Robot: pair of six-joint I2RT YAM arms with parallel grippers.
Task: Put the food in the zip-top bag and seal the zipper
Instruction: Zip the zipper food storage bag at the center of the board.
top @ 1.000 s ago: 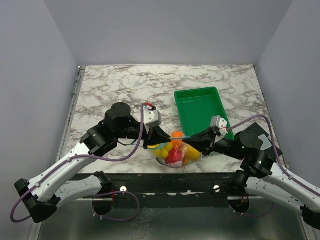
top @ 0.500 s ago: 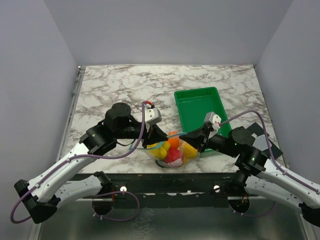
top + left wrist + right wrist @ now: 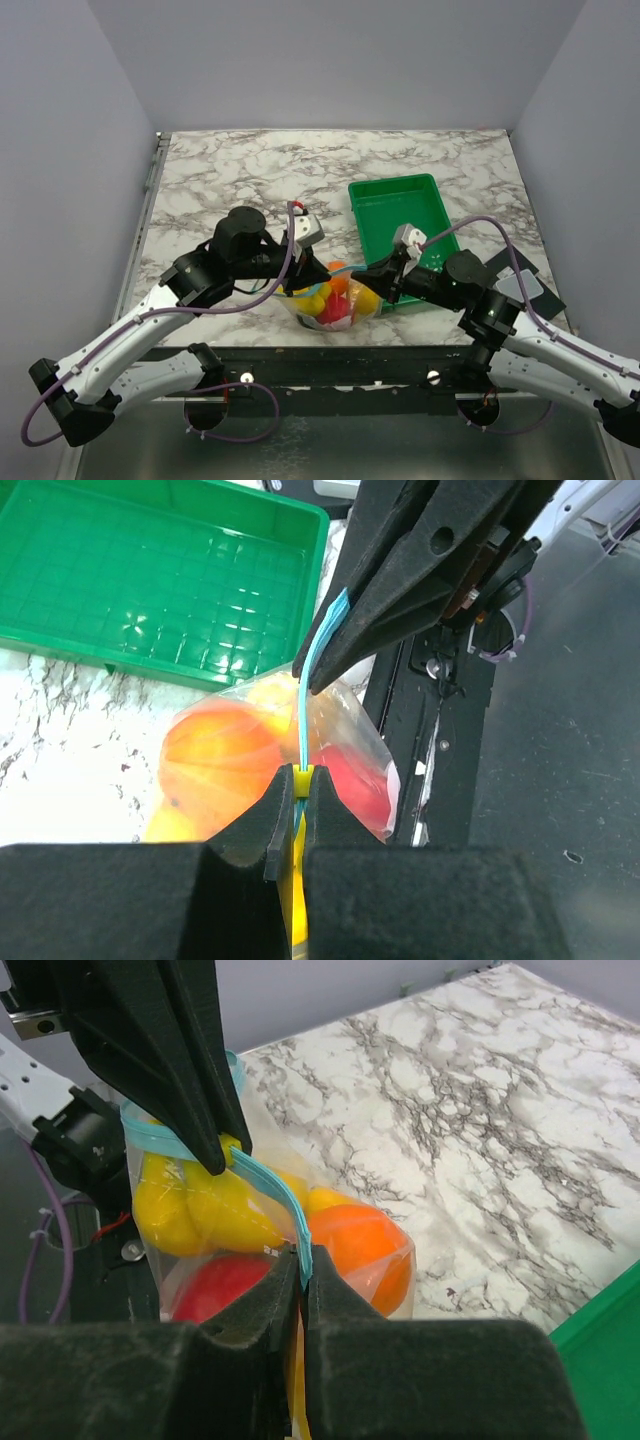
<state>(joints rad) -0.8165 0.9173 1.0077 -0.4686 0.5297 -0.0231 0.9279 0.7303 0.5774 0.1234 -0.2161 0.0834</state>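
The zipper point(image 3: 272, 1188) is clenched by the left fingers point(image 3: 250, 858) and, near them, by the right fingers point(image 3: 250, 1338), which are drawn closer along the strip than a second ago. Below both, the zip-top bag point(image 3: 352, 742) holds the food point(image 3: 355, 1245), but sealing is judged only just begun.

zipper point(image 3: 268, 1184) light blue; tray point(image 3: 395, 208) green; table point(image 3: 250, 170) marbled

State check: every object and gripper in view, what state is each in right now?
left gripper: shut on the zipper
right gripper: shut on the zipper
zipper: slightly slack between the two, looks pressed together there; not fully sealed yet
zip-top bag: hanging by its mouth, filled
food: all visible pieces inside the bag
green tray: empty
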